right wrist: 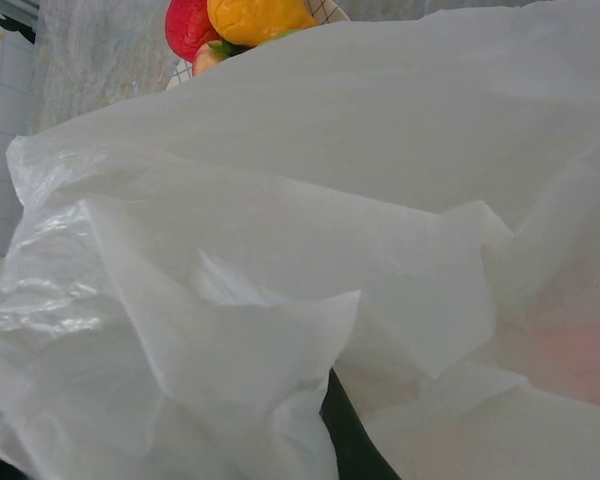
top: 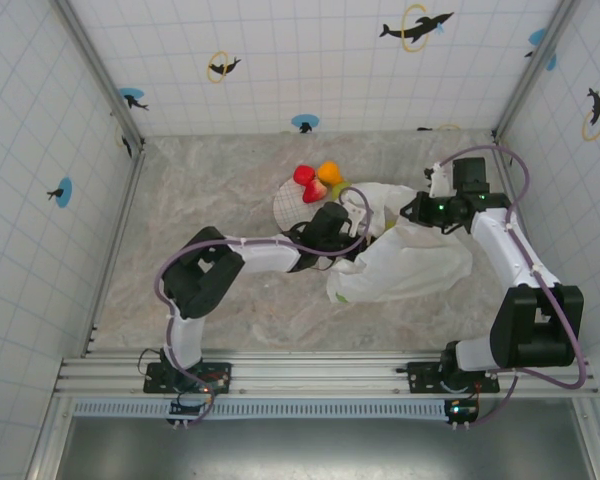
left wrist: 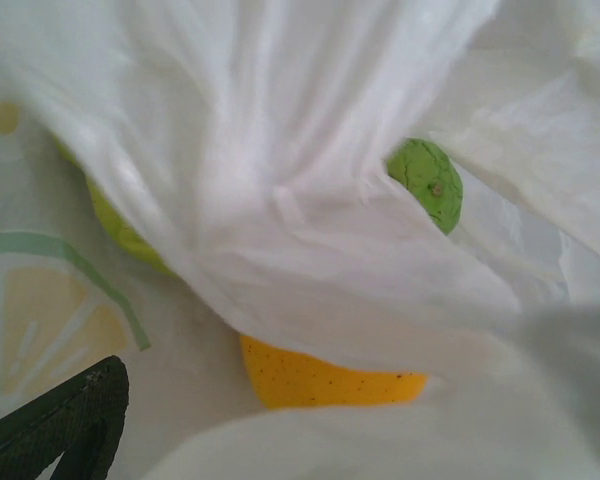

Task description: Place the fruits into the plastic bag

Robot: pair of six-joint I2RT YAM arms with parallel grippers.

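Observation:
The white plastic bag (top: 405,262) lies crumpled right of centre. My left gripper (top: 346,236) reaches into its mouth. In the left wrist view, bag folds (left wrist: 310,250) drape over a yellow-orange fruit (left wrist: 320,376), a green fruit (left wrist: 427,181) and a yellow-green one (left wrist: 120,228). One dark finger (left wrist: 70,425) stands well left of the yellow-orange fruit, so the jaws look open. My right gripper (top: 412,211) holds the bag's upper edge. Film (right wrist: 280,250) covers its dark finger (right wrist: 348,430). Red (top: 306,179) and orange (top: 330,172) fruits remain on the plate.
The white gridded plate (top: 288,206) sits just left of the bag, behind the left forearm. The red (right wrist: 188,25) and orange (right wrist: 255,18) fruits show over the bag's top edge. A printed lemon slice with a green rim (left wrist: 40,300) marks the bag. Tiled walls enclose the marbled table (top: 210,190).

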